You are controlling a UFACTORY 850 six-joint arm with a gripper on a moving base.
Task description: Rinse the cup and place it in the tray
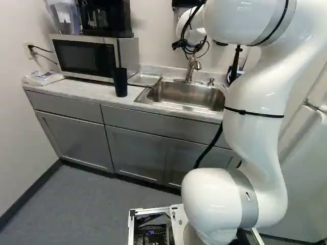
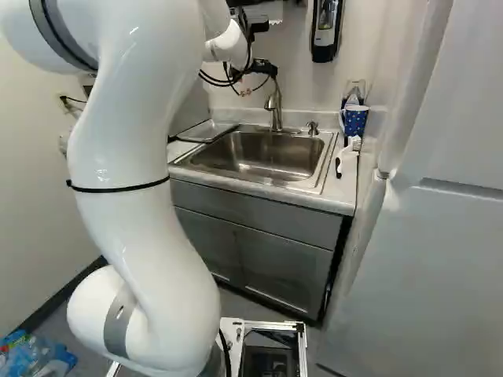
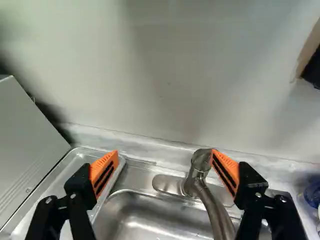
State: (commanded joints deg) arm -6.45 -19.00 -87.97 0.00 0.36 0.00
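From here, the tall black plastic-looking cup (image 1: 120, 82) stands near the shallow metal tray (image 1: 144, 79). At the curved steel faucet (image 3: 212, 204), the black, orange-padded gripper (image 3: 165, 152) gapes wide, empty; I'd centre it, then nudge the flow on gently. Only the left base view shows the cup; only the right, the whole blue ceramic-looking mug (image 2: 356, 120).

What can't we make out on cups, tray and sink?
- Black cup's inside: too dark, left base view.
- Blue cup's inside: too small, right base view; arm hides that cup in left base view.
- Tray's near end: cut off, wrist view.
- Sink floor, near part: behind front rim, base views.
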